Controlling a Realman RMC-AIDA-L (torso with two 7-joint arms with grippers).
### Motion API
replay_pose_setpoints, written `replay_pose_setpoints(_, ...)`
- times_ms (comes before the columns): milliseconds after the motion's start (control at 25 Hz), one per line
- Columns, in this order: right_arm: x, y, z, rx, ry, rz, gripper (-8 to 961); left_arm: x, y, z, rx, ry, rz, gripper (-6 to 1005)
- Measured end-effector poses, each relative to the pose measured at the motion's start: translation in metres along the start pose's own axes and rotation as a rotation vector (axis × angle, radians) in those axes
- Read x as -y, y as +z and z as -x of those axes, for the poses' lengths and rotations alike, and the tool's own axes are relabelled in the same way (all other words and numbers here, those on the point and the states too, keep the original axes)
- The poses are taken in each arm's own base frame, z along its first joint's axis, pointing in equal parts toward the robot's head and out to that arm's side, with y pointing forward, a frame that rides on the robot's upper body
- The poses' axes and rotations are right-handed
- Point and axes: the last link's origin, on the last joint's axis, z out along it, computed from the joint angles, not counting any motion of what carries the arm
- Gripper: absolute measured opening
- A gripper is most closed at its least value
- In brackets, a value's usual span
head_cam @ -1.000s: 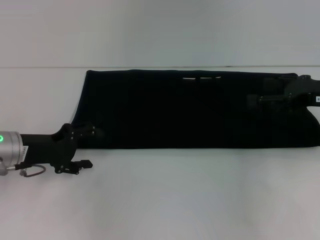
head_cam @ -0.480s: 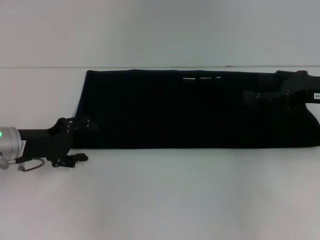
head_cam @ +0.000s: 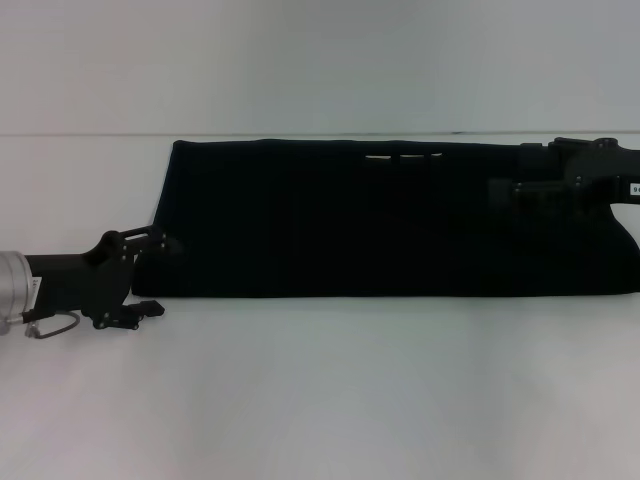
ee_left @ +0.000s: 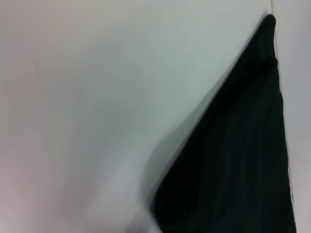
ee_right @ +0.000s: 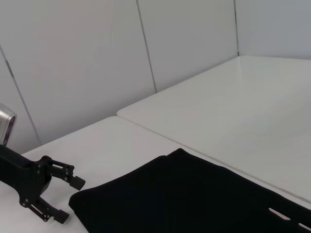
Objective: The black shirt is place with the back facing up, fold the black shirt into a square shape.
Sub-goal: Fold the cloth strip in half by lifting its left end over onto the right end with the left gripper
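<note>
A bare test room, likely a lab: plain white bench (head_cam: 320, 400) backed by white panelled walls (ee_right: 73, 63) with thin seams.

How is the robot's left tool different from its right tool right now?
The left tool sits at the black shirt's left end, mostly over the white table; the right tool hangs over the shirt's right part. The left tool's fingers are spread open and easy to see against the table; the right tool blends into the dark fabric. Both are black and point inward toward each other.
</note>
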Motion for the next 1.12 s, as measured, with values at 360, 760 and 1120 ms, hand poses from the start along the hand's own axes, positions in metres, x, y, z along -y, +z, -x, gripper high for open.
replay_pose_setpoints(360,-0.0004,0.0004,-0.0005,0.003,0.0,0.0,914,0.002,-0.0014,-0.0035,-0.021,0.018,-0.01,911)
replay_pose_setpoints(760,-0.0002,-0.0014,0.0004,0.028,-0.001,-0.004,914,0.0039,-0.0012,-0.0044,-0.032,0.024,-0.015,910)
replay_pose_setpoints(1120,-0.0004,-0.0005,-0.0008,0.031,-0.002,-0.006,915,0.0003,-0.0009,-0.0068,-0.042,0.028,-0.008,909)
